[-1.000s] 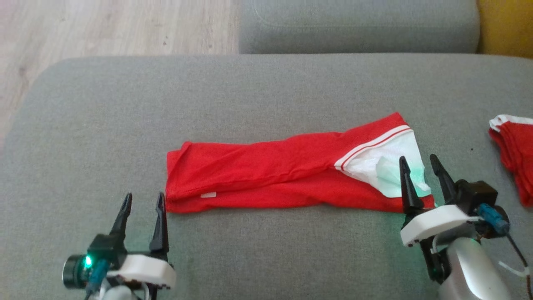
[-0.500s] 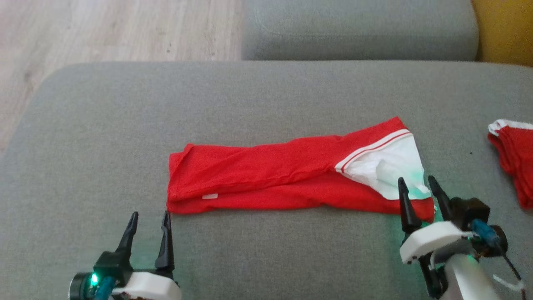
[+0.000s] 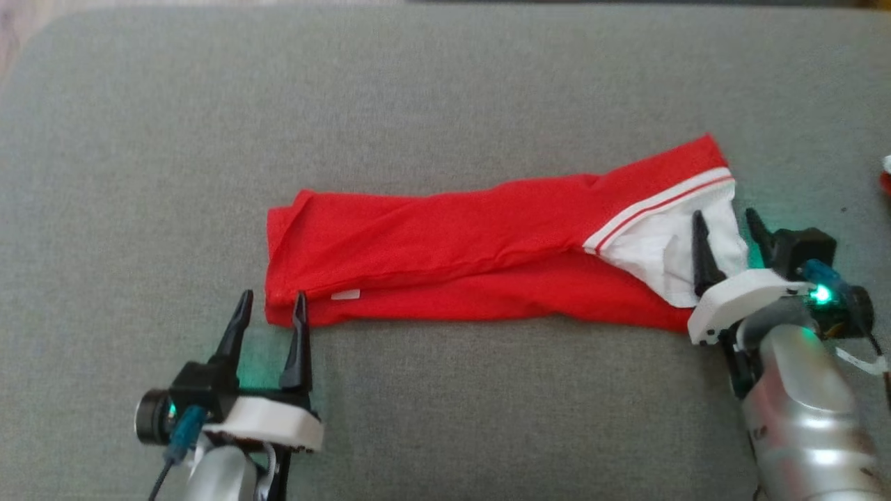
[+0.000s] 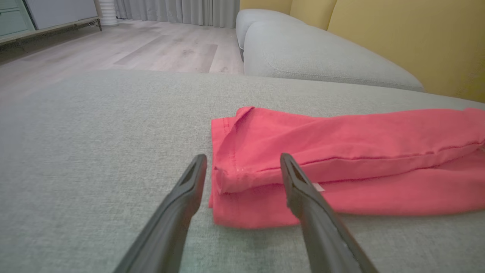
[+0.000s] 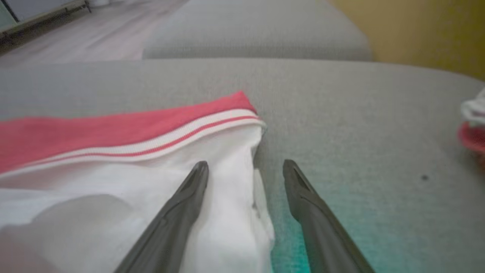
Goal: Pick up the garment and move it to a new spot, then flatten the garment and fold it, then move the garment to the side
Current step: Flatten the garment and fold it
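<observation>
You have one red garment (image 3: 452, 257) in front of you, folded into a long strip and lying across the middle of the grey seat cushion (image 3: 445, 83). It has one white panel (image 3: 654, 250) at its right end, bordered by one white band with a red stripe, and one small white label (image 3: 346, 295) near its left end. There are two end effectors, each with two dark fingers.

A second red and white cloth (image 3: 885, 174) lies well apart at the cushion's right edge. It is cut off by the frame, so you cannot tell what it is. In the head view the garment's near right corner is hidden behind the white body of the right end effector (image 3: 724, 214). The right wrist view is soft and blurred.

The left end effector (image 3: 273, 295) sits at the garment's near left corner with its fingers spread. One finger is over bare cushion just left of the fabric, the other is over the red edge beside the label. The right end effector is also spread. Its left finger lies over the white panel, and its right finger is over bare cushion past the garment's right edge. You cannot tell whether any fingertip touches the fabric; neither end effector pinches it.
</observation>
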